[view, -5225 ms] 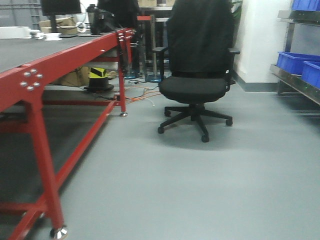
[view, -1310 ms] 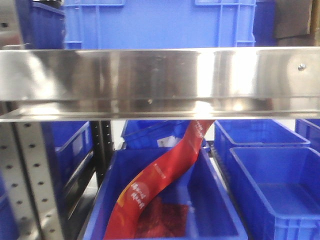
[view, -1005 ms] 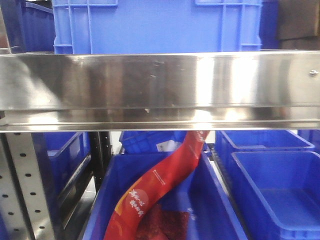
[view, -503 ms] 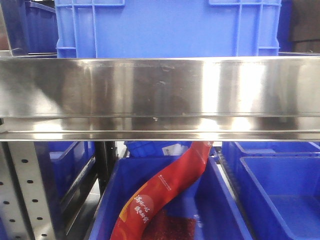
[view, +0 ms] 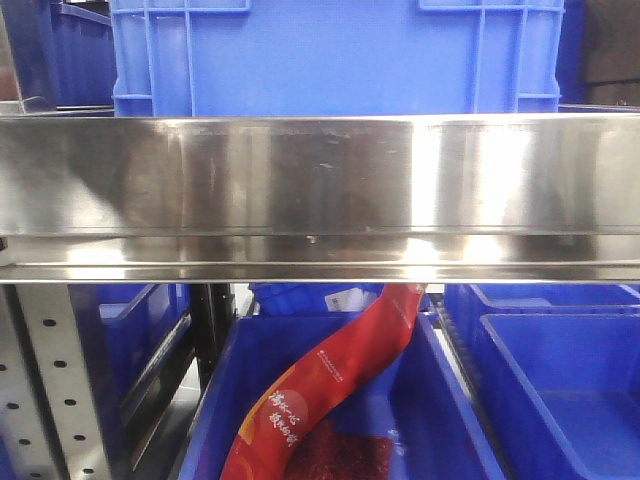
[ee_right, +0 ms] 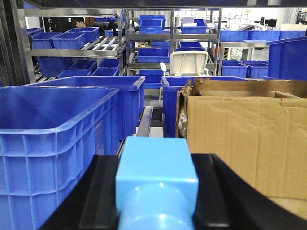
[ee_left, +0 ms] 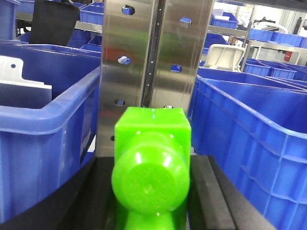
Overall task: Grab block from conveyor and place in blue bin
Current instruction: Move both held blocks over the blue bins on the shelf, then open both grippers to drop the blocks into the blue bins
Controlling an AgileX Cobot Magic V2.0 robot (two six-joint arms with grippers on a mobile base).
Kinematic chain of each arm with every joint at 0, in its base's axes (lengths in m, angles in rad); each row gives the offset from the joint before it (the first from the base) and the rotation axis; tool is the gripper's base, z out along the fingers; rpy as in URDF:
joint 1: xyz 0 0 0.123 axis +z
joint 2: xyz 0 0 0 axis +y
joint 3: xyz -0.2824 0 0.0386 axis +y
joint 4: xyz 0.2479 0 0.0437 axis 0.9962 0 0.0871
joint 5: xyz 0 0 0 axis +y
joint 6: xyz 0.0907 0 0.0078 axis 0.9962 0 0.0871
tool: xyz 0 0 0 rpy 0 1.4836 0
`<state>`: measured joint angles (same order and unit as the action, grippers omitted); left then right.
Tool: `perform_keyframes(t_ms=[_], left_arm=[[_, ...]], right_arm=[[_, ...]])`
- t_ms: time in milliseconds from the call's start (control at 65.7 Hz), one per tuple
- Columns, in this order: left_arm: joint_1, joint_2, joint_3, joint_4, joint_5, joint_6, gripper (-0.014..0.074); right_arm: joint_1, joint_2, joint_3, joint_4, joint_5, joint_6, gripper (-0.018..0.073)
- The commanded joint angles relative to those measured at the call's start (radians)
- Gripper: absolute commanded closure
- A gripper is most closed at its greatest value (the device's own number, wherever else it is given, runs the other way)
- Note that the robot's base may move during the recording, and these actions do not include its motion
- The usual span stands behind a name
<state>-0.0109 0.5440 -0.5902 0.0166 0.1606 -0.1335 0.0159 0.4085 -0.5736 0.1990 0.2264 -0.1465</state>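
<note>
Both grippers loaded, each one clamped on a block.

On my left wrist feed the left gripper (ee_left: 152, 165) is closed on a green block (ee_left: 152, 139). Its black fingers (ee_left: 98, 194) sit one on either side of the green block, pressed flat to its flanks, and the block's far end reaches out past the tips. The wrist looks level — not rolled — and points straight ahead. The right gripper (ee_right: 156, 165) reads the same way on its own feed: jaws drawn in tight on a light blue block (ee_right: 156, 179), its dark fingers (ee_right: 223, 196) flush against both sides, wrist level and facing forward.
</note>
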Motion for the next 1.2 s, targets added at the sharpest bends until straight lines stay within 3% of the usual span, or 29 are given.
perform_keyframes(t_ms=[0,122,289,457,533,655,807,899,1188], left_arm=[[-0.008,-0.001,-0.004,-0.006,-0.031,0.000,0.0707],[-0.048,0.019,-0.065,-0.002,-0.018,0.010,0.0707],[-0.229,0.117,-0.178,0.000,-0.008,0.140,0.0707],[-0.410,0.261,-0.289,0.060,-0.012,0.145,0.0707],[-0.452,0.341,-0.337,0.061,-0.026,0.145,0.0707],[-0.466,0.466,-0.414,-0.017,-0.026,0.145,0.0707],[-0.466,0.623,-0.524,-0.025,-0.017,0.145,0.0707],[-0.466,0.711,-0.611,-0.069,0.002,0.145,0.0707],[-0.472,0.949,-0.849,-0.074,0.053,0.145,0.0703]], right_arm=[[0.003,0.000,0.002,0.002,0.000,-0.004,0.0727],[0.033,0.036,-0.043,0.002,0.029,-0.050,0.0727],[0.127,0.143,-0.136,0.002,0.014,-0.093,0.0727],[0.235,0.298,-0.215,0.002,-0.036,-0.093,0.0727],[0.269,0.361,-0.252,0.002,-0.066,-0.093,0.0727],[0.327,0.490,-0.326,0.002,-0.117,-0.093,0.0727],[0.387,0.631,-0.423,0.002,-0.183,-0.092,0.0727],[0.417,0.724,-0.489,0.002,-0.205,-0.092,0.0727],[0.435,0.977,-0.695,0.063,-0.201,-0.073,0.0727]])
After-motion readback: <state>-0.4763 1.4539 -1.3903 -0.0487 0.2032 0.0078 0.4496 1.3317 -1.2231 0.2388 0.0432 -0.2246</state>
